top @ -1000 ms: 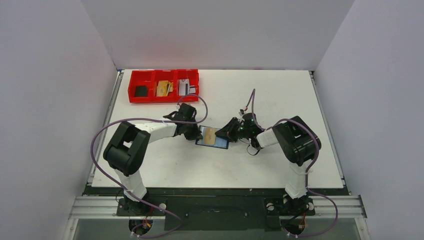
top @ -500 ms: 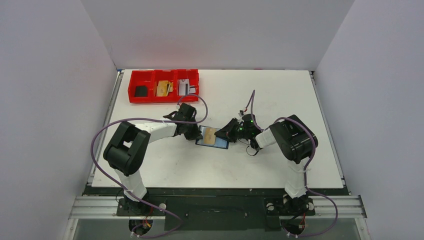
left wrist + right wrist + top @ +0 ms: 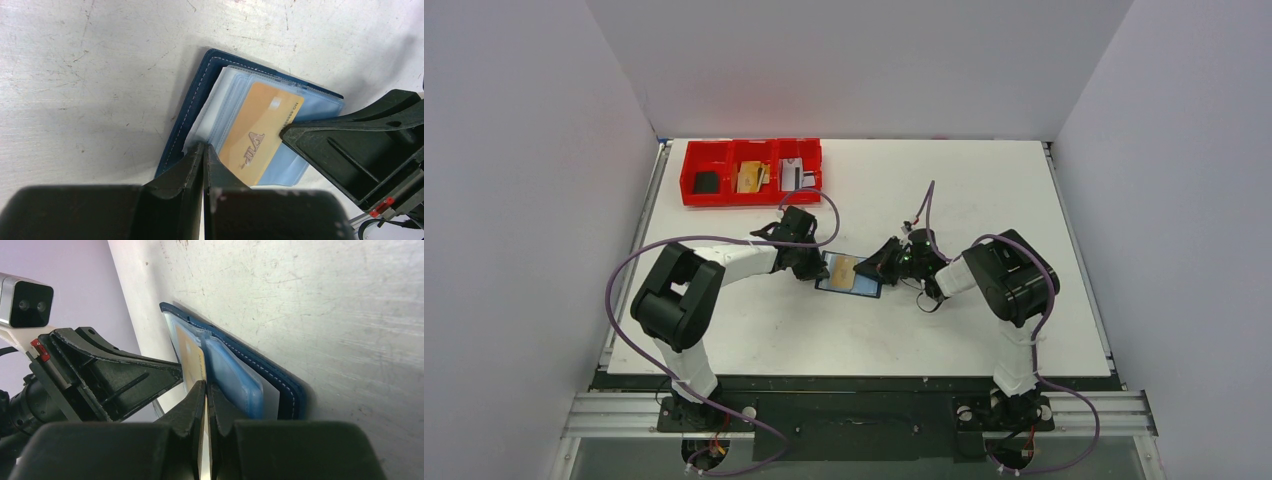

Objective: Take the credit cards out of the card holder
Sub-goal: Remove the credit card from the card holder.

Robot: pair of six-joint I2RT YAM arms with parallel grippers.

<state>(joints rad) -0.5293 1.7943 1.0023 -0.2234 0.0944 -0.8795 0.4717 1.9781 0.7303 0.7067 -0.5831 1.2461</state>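
Stitched matt card holder (image 3: 191, 102), scuffed table (image 3: 75, 75)

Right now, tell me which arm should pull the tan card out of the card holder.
Right. The right gripper is shut on the tan card; the left gripper clamps a sleeve of the card holder.

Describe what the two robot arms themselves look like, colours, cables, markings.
Both the left arm and right arm have white links between bulky black joint housings. A purple cable loops along each. The left tool and right tool are black, with tapered fingers; each carries a small red tab.
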